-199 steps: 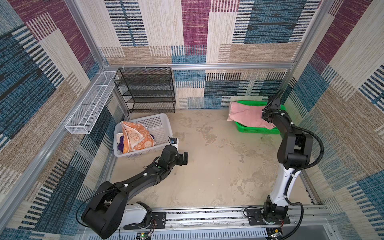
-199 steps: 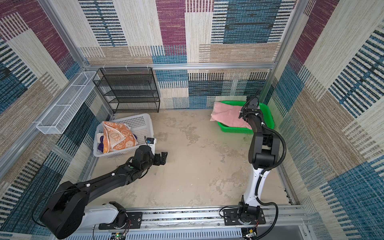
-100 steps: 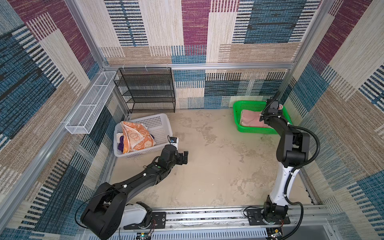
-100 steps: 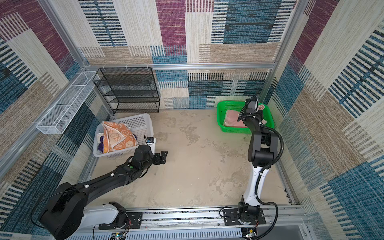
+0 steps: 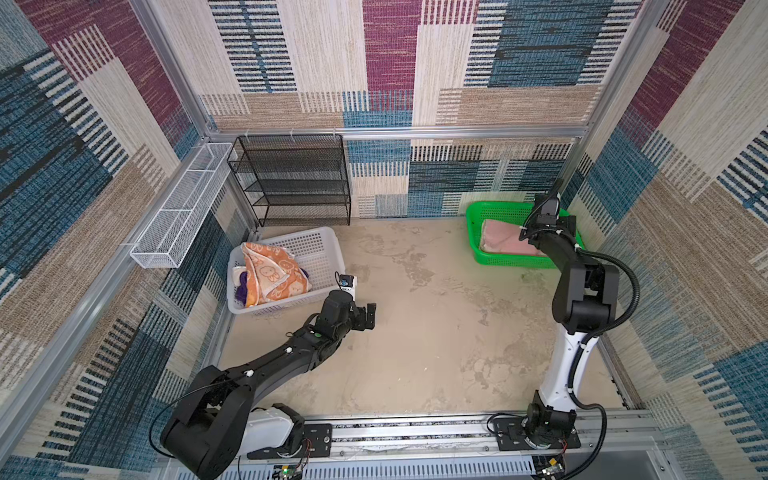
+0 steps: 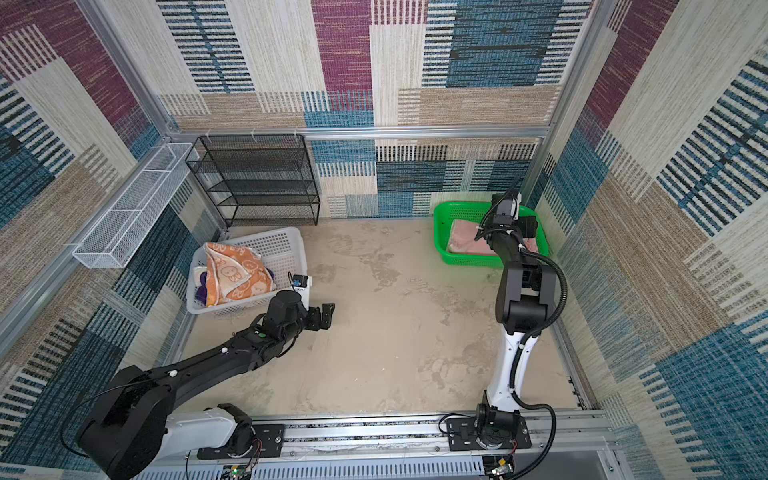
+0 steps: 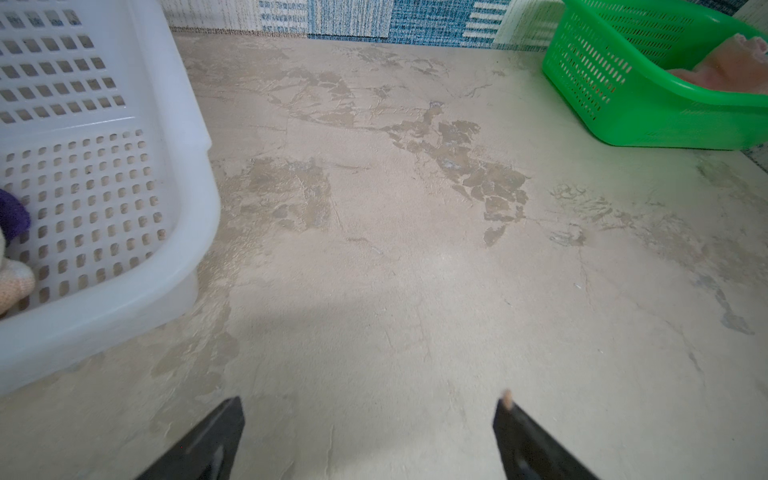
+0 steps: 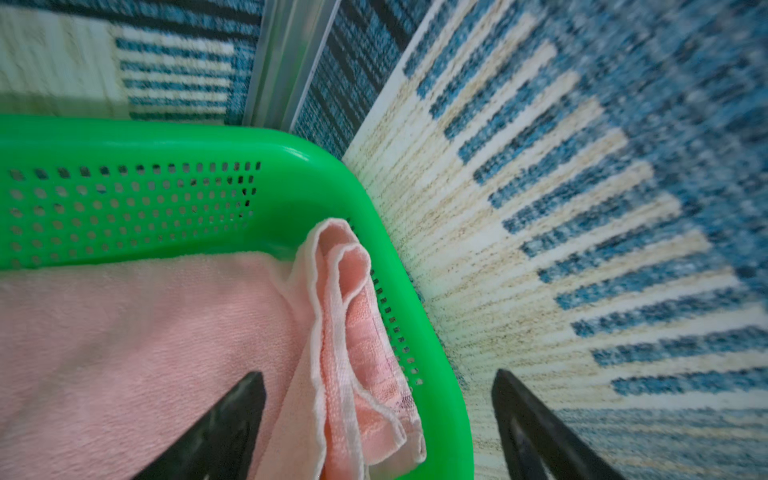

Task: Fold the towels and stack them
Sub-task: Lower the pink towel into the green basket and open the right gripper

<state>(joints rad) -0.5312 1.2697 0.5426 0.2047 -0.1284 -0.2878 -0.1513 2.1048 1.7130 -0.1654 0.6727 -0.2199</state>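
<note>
- Plain pink terry towel (image 5: 500, 241) folded and lying flat inside the green perforated plastic basket (image 5: 513, 262), far right of the beige mottled tabletop (image 5: 436, 340). In the right wrist view, one doubled-up corner riding up the basket's side wall.
- Calling that one towel folded and put down, bottom layer of the stack by the look of it.
- Still to go: orange terry towel with cartoon figures (image 5: 270, 274), heaped in the white perforated plastic basket (image 5: 322, 249) on the left. A bit of deep purple towel (image 5: 240, 294) poking out under it, plus a sliver of something whitish, too little showing to call.
- So maybe a quarter done, just guessing, with the rest of the folding and all the stacking left.
- Right gripper (image 8: 378, 374): jaws spread wide just above that upturned corner. One finger over pink cloth, the other out past the green rim, gripping nothing.
- Left gripper (image 5: 368, 318): also wide open and empty, parked low over bare tabletop just beside the white basket's near corner.
- Versus a second ago: back then, pink towel held up by the right gripper and spilling out over the green rim toward the middle of the table. Now let go and fully inside the basket.
- Left arm, white basket and its pile: same spots, no change worth mentioning.
</note>
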